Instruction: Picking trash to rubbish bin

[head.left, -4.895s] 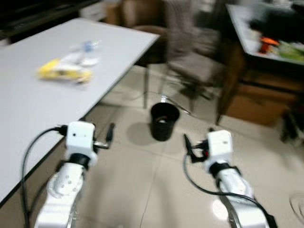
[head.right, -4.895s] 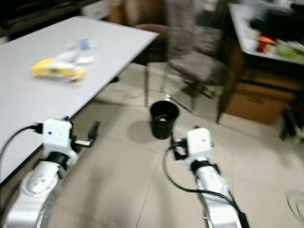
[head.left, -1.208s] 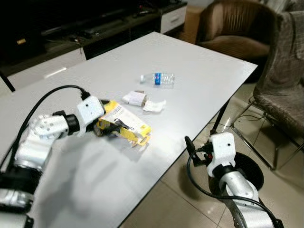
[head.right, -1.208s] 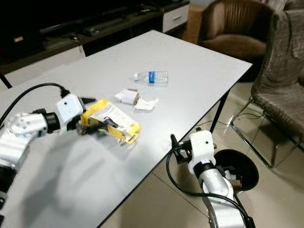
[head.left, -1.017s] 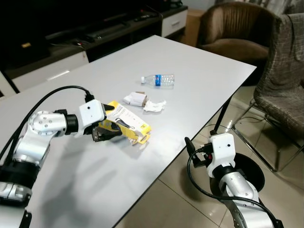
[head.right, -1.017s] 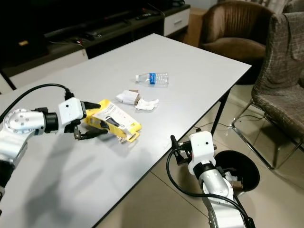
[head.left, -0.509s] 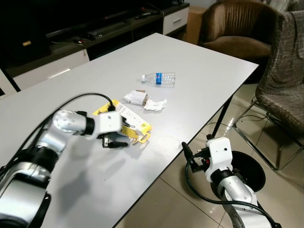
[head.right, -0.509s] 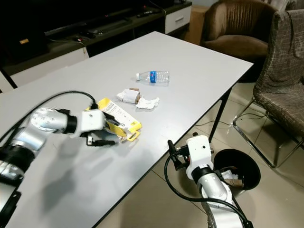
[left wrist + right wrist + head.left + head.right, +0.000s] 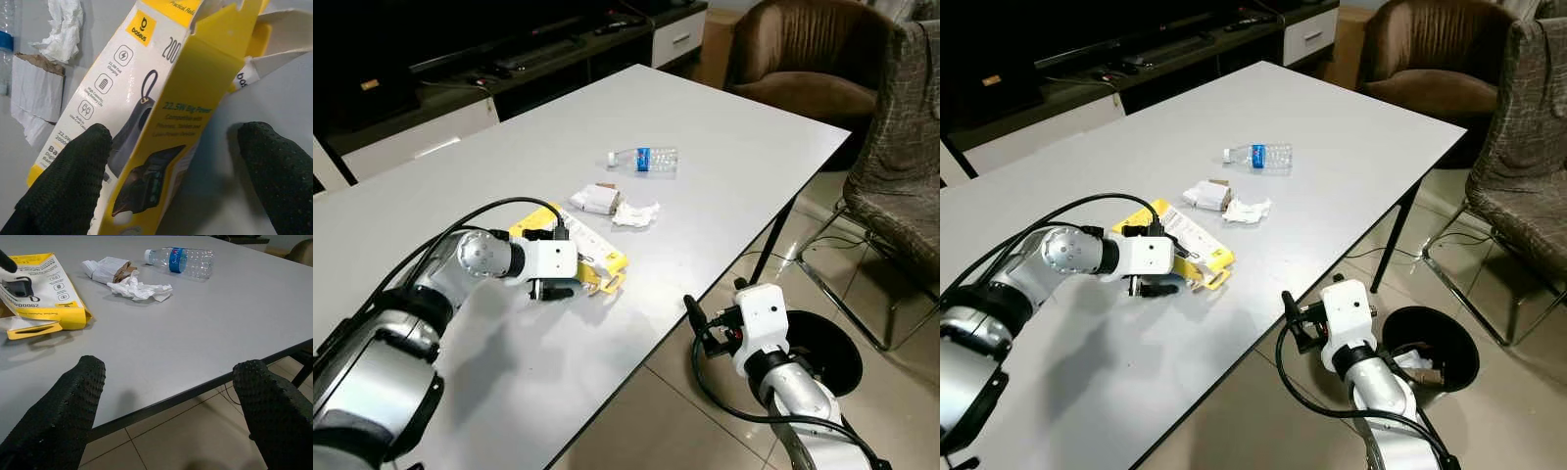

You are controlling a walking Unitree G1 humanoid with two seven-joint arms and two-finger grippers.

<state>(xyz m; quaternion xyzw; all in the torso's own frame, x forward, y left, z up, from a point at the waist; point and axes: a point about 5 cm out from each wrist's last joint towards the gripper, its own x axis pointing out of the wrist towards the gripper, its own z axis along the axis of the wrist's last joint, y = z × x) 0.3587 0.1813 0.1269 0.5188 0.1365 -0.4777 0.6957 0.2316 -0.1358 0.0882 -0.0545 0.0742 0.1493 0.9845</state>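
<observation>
An opened yellow carton [image 9: 598,257] lies on the white table [image 9: 724,127]. My left gripper [image 9: 565,262] is open and straddles the carton's near end. In the left wrist view one finger [image 9: 68,181] touches the carton [image 9: 161,98] and the other stands apart from it. Beyond the carton lie a crumpled tissue [image 9: 636,213], a torn paper wrapper [image 9: 595,199] and a clear plastic bottle [image 9: 644,159]. My right gripper [image 9: 691,315] hangs open and holds nothing, at the table's edge. The black rubbish bin [image 9: 854,354] stands on the floor just behind it, with some trash inside.
A grey-draped chair [image 9: 901,166] stands to the right of the table, and a brown armchair [image 9: 803,59] behind it. A dark TV cabinet [image 9: 460,78] runs along the far side. A table leg [image 9: 773,240] stands near the bin. Tiled floor lies open to the right.
My left gripper has swung right along the carton's near side and now straddles its end. The carton stays on the table. The right arm has barely moved.
</observation>
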